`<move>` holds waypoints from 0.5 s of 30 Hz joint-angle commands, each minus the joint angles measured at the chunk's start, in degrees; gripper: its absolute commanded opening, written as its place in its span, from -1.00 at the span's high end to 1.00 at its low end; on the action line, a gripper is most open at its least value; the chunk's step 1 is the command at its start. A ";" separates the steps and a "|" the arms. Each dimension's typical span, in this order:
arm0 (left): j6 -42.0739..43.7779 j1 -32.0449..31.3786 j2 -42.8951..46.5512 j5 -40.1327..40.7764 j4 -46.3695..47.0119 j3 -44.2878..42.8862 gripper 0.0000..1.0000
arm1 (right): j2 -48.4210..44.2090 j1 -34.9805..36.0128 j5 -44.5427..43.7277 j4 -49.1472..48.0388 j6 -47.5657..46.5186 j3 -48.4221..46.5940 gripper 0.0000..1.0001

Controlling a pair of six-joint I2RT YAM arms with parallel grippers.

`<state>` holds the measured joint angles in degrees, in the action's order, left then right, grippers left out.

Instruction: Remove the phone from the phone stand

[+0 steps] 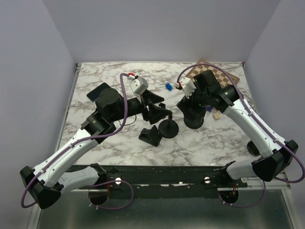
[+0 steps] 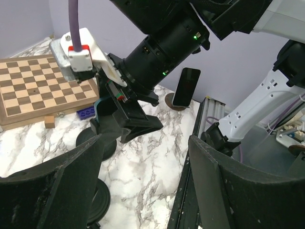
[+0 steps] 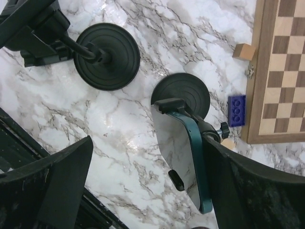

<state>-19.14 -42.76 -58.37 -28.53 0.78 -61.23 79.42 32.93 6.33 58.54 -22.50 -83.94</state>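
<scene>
Teal-edged phone (image 3: 176, 143) sits in stand (image 3: 183, 93); right fingers (image 3: 57, 176) wide open around it, not gripping. Left fingers (image 2: 52, 186) wide open, empty; second stand (image 3: 107, 56) at 10 o'clock.

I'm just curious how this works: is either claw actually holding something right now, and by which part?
Nothing is held. The right gripper stands open around the phone on its stand; the left gripper is open and empty.

Grey-veined white marble-look table top (image 3: 126, 126): smooth, glossy. Round black ridged stand base (image 3: 183, 91): matt plastic. Teal-edged phone (image 3: 175, 143): glossy, reflective face. Brown-and-cream chequered board (image 3: 281, 71): smooth wood.
</scene>
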 commanded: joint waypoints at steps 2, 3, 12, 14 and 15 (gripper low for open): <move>0.41 -0.34 0.53 0.13 0.65 0.42 -0.58 | -2.26 0.31 -9.93 -0.49 13.68 -4.21 -1.00; 0.54 -0.30 0.63 0.27 0.59 0.41 -0.58 | -2.12 0.30 -13.22 0.10 16.59 -5.02 -1.00; 1.91 -0.30 0.83 1.79 -0.17 0.43 -0.58 | -9.69 0.25 -24.25 -0.10 37.41 -5.25 -1.00; 1.91 -0.33 0.58 1.89 -0.29 0.27 -0.58 | -15.29 0.30 -31.46 -6.68 45.11 0.93 -1.00; 1.90 -0.30 0.50 1.96 -0.31 0.32 -0.58 | -17.89 0.30 -34.50 -8.63 50.58 3.39 -1.00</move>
<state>-18.22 -42.87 -58.13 -27.70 0.64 -61.19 70.67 33.06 -14.33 57.04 9.30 -88.03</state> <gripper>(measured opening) 0.792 0.998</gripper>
